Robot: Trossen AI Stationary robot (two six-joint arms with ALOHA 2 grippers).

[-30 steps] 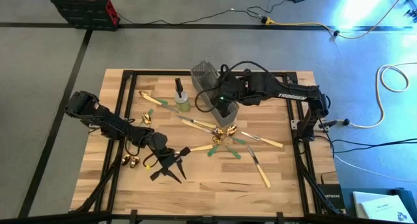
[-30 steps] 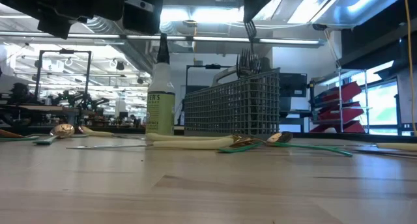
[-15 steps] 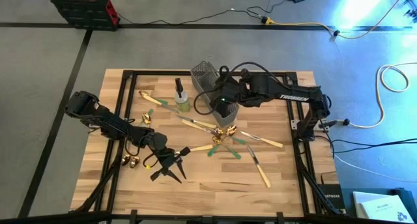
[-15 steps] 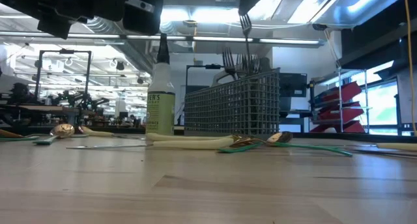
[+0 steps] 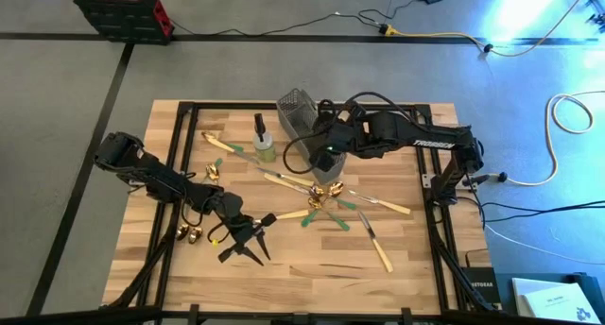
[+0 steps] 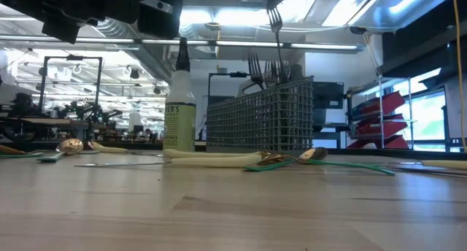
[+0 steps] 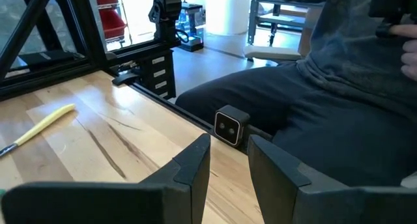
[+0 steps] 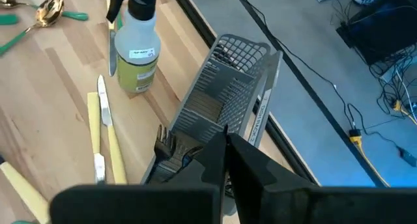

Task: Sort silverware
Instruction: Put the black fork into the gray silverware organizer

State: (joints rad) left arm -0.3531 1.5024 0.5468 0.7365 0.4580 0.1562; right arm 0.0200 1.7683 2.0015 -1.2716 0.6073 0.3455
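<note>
The silverware (image 5: 312, 213) lies scattered mid-desk (image 5: 406, 259): gold heads, green and cream handles. The right claw (image 8: 226, 148), pressed together on a dark fork (image 6: 276, 43), hangs over the caddy (image 6: 260, 118); the low view shows its tines upright. The left claw (image 7: 228, 160) waits slightly spread near the front.

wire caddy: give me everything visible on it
The caddy is a grey wire-mesh rectangular basket, open-topped, with inner dividers. It stands upright on the wooden table near the far edge, beside the spray bottle. Dark forks stand in it, tines up. The right gripper is directly over its near end, fingers closed on a fork held vertically above the basket. Nothing else touches it.
</note>
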